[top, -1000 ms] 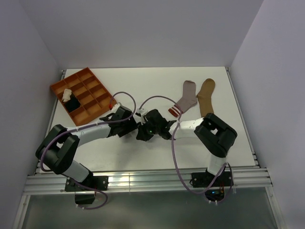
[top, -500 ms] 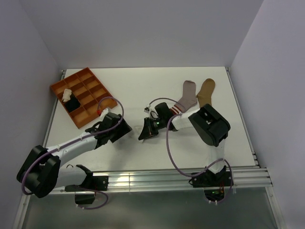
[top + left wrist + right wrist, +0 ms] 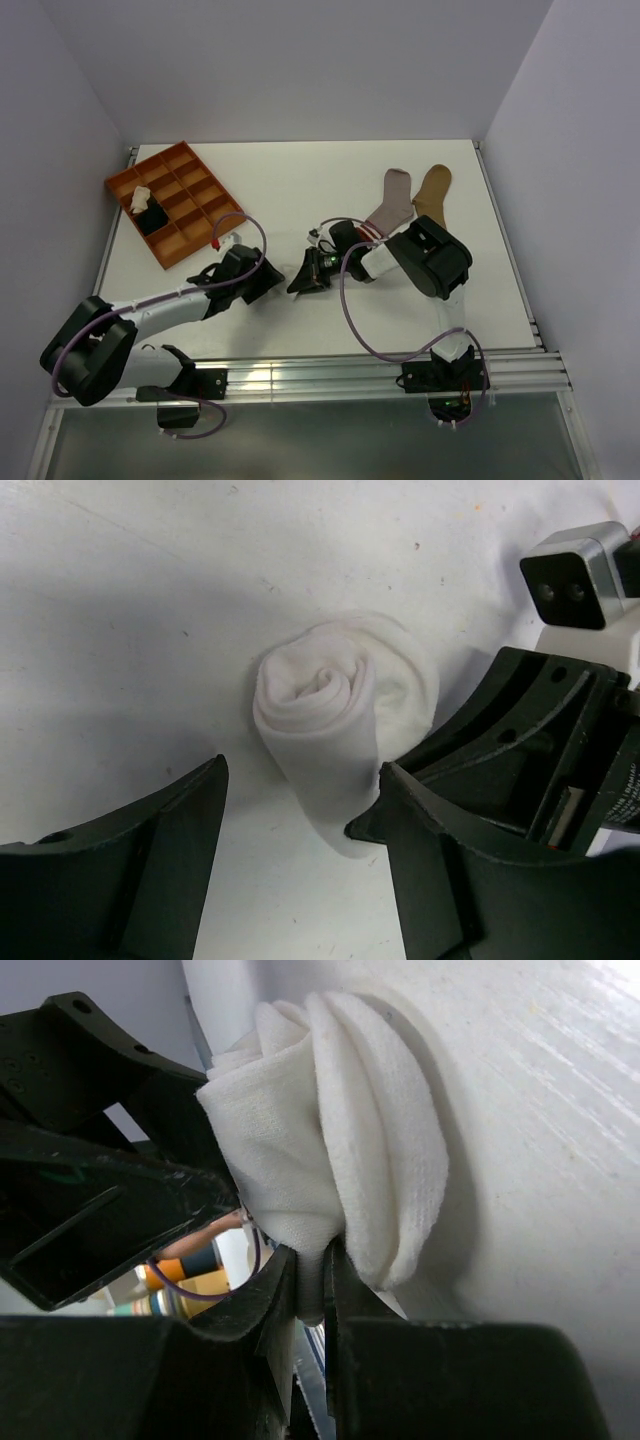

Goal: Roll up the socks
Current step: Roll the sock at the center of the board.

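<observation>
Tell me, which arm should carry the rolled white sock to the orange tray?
Probably the right. The right gripper is pinched shut on the rolled white sock, while the left gripper is open and grips nothing. The orange tray sits on the left side, though, so a handover might help.

I find both arms of one build. The left arm [image 3: 165, 300] and right arm [image 3: 435, 260] carry white link tubes between bulky black joint housings. Each black base [image 3: 185, 385] is bolted at the rail [image 3: 310, 378]. From each base at the rail a purple cable [image 3: 350, 320] runs in loose loops. A green light [image 3: 322, 262] glows on the right wrist. The left gripper [image 3: 300, 780] has matt black, wedge-shaped fingers [image 3: 130, 880], one bored with a small hole. The right gripper [image 3: 310, 1260] is likewise black; beside its screw-holed housing I see a silver two-lens camera [image 3: 580, 573].
</observation>
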`<state>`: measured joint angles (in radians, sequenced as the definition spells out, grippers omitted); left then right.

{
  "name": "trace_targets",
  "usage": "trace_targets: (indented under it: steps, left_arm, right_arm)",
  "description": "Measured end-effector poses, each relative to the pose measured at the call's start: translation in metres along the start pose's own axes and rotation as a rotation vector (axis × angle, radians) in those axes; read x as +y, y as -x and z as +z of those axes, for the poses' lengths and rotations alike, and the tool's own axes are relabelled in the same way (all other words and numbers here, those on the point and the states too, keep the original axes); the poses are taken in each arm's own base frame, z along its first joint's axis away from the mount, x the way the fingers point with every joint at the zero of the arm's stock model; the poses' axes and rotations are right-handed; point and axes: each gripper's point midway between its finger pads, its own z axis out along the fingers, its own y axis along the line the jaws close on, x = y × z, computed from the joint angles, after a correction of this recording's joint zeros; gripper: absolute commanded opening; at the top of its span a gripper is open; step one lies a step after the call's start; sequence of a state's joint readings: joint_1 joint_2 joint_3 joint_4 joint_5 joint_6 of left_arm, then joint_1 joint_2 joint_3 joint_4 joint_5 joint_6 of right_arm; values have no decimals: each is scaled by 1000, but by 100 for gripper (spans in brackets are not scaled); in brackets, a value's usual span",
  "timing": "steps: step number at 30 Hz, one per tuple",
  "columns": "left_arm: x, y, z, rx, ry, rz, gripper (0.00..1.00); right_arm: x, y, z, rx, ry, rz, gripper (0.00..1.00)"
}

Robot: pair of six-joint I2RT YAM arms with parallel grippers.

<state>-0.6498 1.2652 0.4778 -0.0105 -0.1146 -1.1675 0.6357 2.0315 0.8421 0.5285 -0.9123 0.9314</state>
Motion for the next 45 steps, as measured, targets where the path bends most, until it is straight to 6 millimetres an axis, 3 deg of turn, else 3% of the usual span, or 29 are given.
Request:
trace_targets:
  steps: [9, 12, 13, 15, 17, 18, 21, 27, 31, 34, 38, 45]
  left_arm:
    - [0, -2, 15, -2, 7, -31, 49]
    - [-1, -2, 19, -2, 5, -37, 29]
    - [-1, -2, 21, -1, 8, -40, 12]
    - [-5, -1, 24, 0, 4, -45, 0]
    - [-8, -1, 26, 4, 4, -41, 0]
    - [-9, -1, 26, 7, 4, -41, 0]
    - [-11, -2, 28, 21, 15, -39, 0]
    - [-13, -3, 29, 50, 73, -5, 0]
    - [-14, -2, 29, 65, 103, 22, 0]
    - [-13, -2, 28, 73, 119, 34, 0]
    - [-13, -2, 27, 81, 134, 51, 0]
    - [-11, -2, 26, 91, 151, 72, 0]
  right_arm:
    - [0, 0, 1, -13, 40, 52, 0]
    - [0, 1, 2, -17, 47, 52, 0]
    - [0, 1, 2, -18, 48, 51, 0]
    - [0, 1, 2, -24, 50, 41, 0]
    - [-1, 2, 0, -34, 45, 23, 7]
    - [-1, 3, -1, -44, 38, 7, 19]
    - [0, 6, -7, -90, -11, -59, 38]
    - [28, 19, -34, -266, -159, -339, 57]
    - [57, 22, -45, -405, -270, -591, 61]
    - [69, 13, -40, -453, -344, -742, 61]
    - [63, -1, -31, -456, -458, -870, 56]
    - [50, -5, -24, -489, -601, -997, 55]
